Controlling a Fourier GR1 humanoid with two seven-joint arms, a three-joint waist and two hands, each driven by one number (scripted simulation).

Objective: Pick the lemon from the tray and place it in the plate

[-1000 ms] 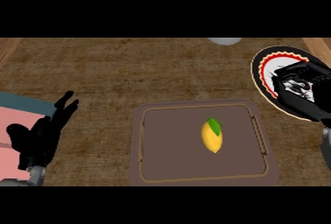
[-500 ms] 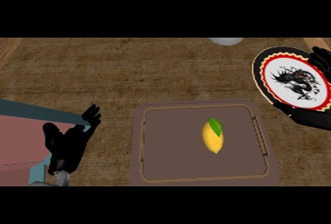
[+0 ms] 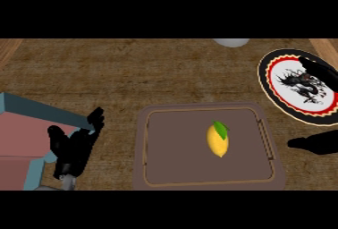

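On the brown counter (image 3: 99, 85) the lemon (image 3: 218, 140) is seen lying in the tray (image 3: 148, 152) – plate (image 3: 277, 89) apart, left hand (image 3: 74, 147) held open, right hand's (image 3: 317, 143) state indeterminable.

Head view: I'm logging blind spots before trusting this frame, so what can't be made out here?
- Right hand: only a dark shape at the right edge; the edge cuts it off, so its fingers cannot be read.
- Plate: its right side runs off the frame, and a dark shape overlaps its pattern.
- Pale round thing: cut by the top band, unidentifiable.
- Pink and teal block: cropped by the left edge.
- Lemon: fully visible; tray: near edge cut by the bottom band.
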